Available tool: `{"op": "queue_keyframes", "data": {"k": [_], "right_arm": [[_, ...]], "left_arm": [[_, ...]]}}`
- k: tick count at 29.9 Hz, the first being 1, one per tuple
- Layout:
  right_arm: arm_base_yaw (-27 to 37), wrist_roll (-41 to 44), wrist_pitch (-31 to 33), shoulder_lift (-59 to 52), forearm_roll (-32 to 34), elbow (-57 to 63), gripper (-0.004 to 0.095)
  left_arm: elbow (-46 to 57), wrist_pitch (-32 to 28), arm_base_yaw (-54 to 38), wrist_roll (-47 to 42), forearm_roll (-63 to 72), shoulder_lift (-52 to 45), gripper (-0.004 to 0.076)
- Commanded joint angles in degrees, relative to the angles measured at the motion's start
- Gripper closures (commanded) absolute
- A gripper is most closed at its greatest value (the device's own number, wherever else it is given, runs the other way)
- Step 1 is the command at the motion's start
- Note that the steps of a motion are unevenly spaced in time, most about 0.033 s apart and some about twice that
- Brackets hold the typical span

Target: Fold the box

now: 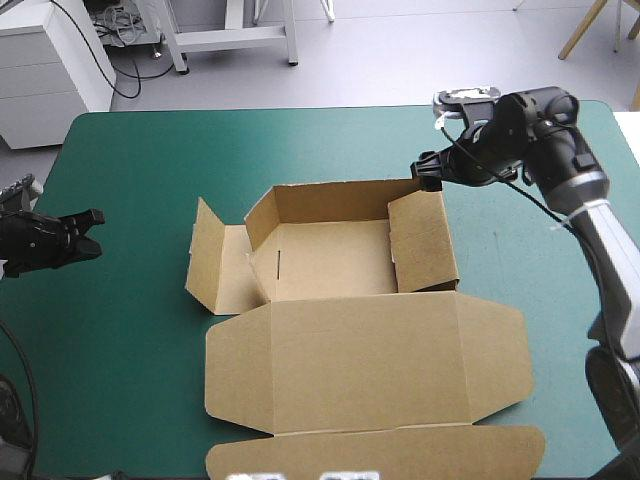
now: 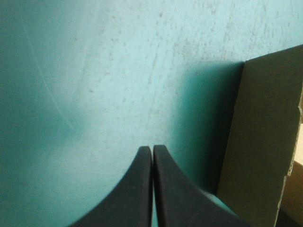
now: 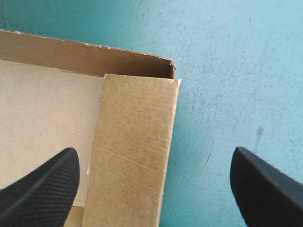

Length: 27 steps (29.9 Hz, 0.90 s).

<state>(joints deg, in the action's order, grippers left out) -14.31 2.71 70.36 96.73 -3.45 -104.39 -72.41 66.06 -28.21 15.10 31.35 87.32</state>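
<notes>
Box point(image 1: 370, 350), walls part-raised, right fingers point(image 3: 42, 187) wide apart over right wall point(image 3: 135, 151), left fingers point(image 2: 137, 189) together, empty

Teal-green-covered table point(image 1: 120, 340). One thing lies on it: brown box point(image 1: 330, 262), about mid-table. Far wall point(image 1: 330, 200) and right flap point(image 1: 425, 240) raised, left flap point(image 1: 205, 255) splayed outward. Lid point(image 1: 370, 360) flat, reaching the near edge.

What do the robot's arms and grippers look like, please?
The left arm is black where visible; the right arm has a grey link behind its black wrist. The left gripper and right gripper each carry two broad black fingers, curved like fins and tapering to points.
</notes>
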Motion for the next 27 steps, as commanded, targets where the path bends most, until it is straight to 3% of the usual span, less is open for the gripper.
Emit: {"op": "queue_keyframes", "data": {"k": [1,14,19,27], "right_arm": [[0.3,0.9,-1.4,-7.7,0.3,-1.3,0.0108],[-3.9,6.3,-1.4,-16.3,4.5,8.6,0.0108],[-4.3,7.7,-1.7,-12.8,7.9,10.7,0.0108],[-4.3,6.9,-2.5,-2.6,7.8,10.7,0.0108]], "left_arm": [[-1.4,-1.2,-0.2,-0.1,2.5,-2.4,0.0734],[-1.4,-1.2,-0.2,-1.3,2.5,-2.4,0.0734],[-1.4,-1.0,-0.2,-1.3,2.5,-2.4,0.0734],[-1.4,-1.0,-0.2,-1.3,2.5,-2.4,0.0734]]}}
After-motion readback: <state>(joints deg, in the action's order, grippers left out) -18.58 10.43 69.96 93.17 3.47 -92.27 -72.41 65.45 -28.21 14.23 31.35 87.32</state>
